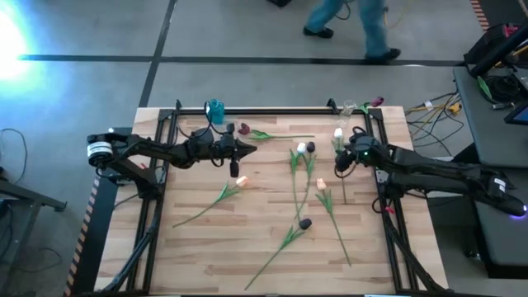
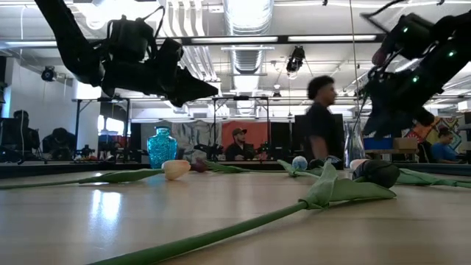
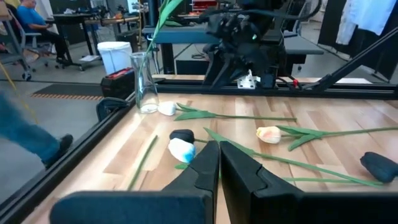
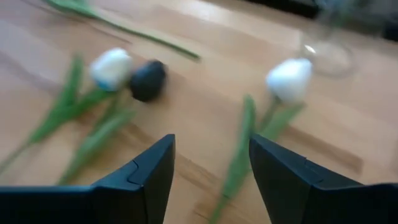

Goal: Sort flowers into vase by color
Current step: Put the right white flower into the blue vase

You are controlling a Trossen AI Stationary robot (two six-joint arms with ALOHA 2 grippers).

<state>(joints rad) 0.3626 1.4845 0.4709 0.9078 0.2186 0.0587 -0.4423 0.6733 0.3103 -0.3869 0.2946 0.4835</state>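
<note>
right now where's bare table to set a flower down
The near left corner of the table is bare, below the peach tulip. The strip near the blue vase is partly free. It is crowded mid-right, around the black tulip and the right gripper.

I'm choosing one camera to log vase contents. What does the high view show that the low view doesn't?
Both views show the clear vase with a pink flower in it, but only the high view shows both arms whole over the table. Only the low view shows people's faces in the room behind and both grippers raised off the wood. Both share the blue vase and flowers lying flat.
</note>
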